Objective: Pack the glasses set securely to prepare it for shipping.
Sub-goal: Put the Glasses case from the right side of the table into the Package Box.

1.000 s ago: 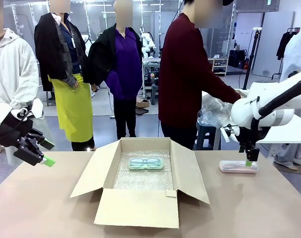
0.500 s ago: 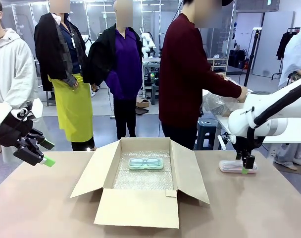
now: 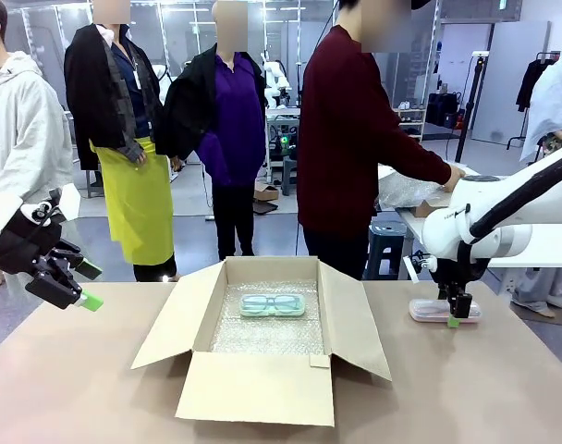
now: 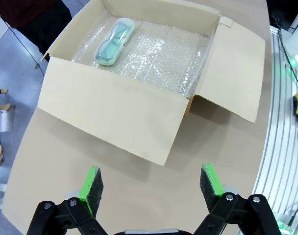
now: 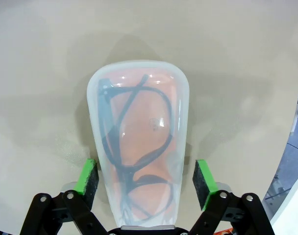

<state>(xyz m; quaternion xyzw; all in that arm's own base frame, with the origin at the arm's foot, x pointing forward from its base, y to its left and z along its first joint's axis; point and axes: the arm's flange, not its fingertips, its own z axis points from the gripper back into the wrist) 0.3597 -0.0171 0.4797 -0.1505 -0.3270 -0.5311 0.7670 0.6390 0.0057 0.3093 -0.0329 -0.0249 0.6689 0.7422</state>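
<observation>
Right wrist view: the pale pink translucent oblong case lies on the table between the right gripper's spread fingers. The mint-green translucent case sits in the open cardboard box; the left gripper's fingers are apart.

First case inside the box, second case right of it

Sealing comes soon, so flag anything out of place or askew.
Nothing damaged or spilled. The pink case lies outside the box, the open right claw straddling it; the mint-green case lies flat inside on bubble wrap.
</observation>
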